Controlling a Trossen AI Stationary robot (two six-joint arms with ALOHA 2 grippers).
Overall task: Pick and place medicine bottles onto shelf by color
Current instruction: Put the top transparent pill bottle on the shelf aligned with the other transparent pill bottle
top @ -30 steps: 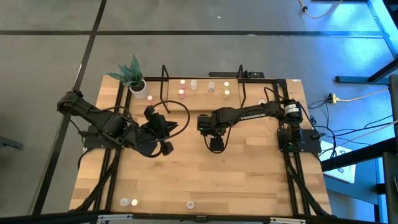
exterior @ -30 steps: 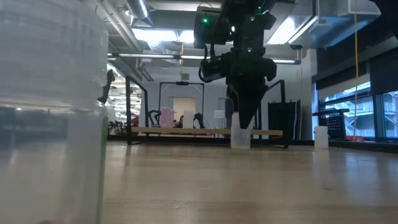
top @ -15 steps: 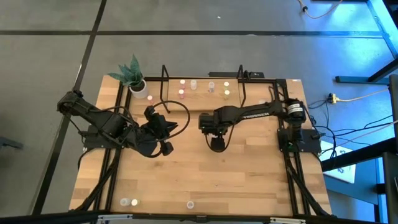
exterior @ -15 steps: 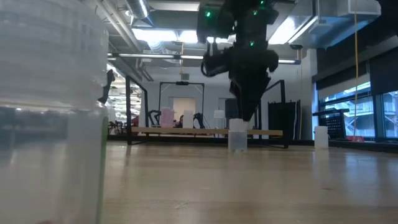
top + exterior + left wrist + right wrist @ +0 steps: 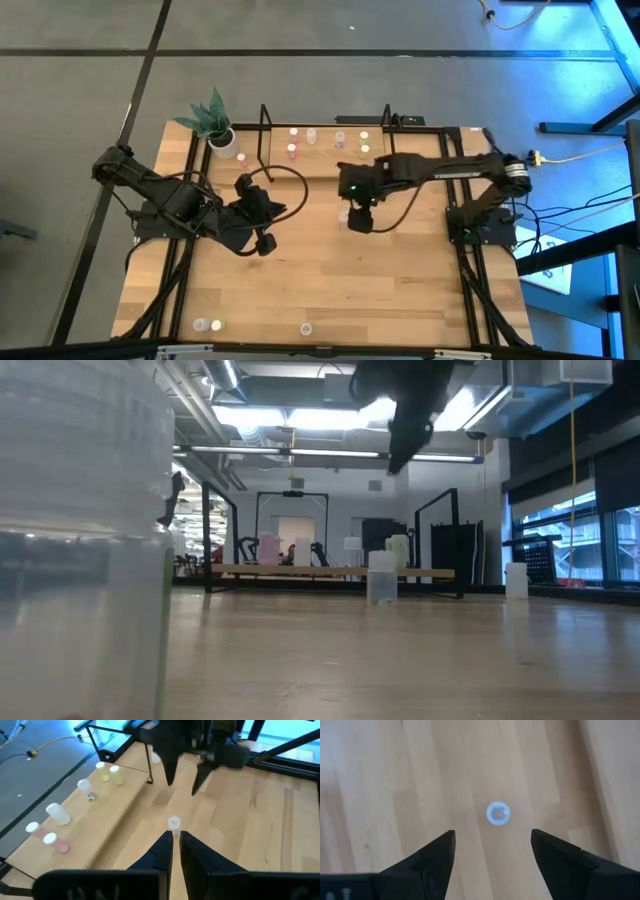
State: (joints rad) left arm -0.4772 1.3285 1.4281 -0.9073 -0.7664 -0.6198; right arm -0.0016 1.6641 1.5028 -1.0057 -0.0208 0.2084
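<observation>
A white-topped medicine bottle [image 5: 498, 813] stands upright on the bare table, also seen in the left wrist view [image 5: 173, 823] and the low view [image 5: 381, 577]. My right gripper [image 5: 492, 834] hangs open well above it [image 5: 358, 215], fingers pointing down, touching nothing. My left gripper [image 5: 175, 845] is shut and empty, held above the table's left middle [image 5: 262, 238] and pointing toward that bottle. The shelf [image 5: 328, 146] lies along the far edge. Several bottles stand on it: pink-topped [image 5: 49, 839], white [image 5: 56, 812] and yellow-green [image 5: 116, 774].
A white pot with a green plant [image 5: 220, 132] stands at the far left, beside the shelf. Three more bottles [image 5: 208, 325] [image 5: 305, 327] stand by the near edge; one looms large in the low view [image 5: 85, 540]. Black posts [image 5: 265, 118] rise from the shelf.
My right gripper has come off the white-topped bottle and risen straight up, drifting a little toward the table's far right. The bottle stays upright on the table where it was set. My left gripper has kept its place.
</observation>
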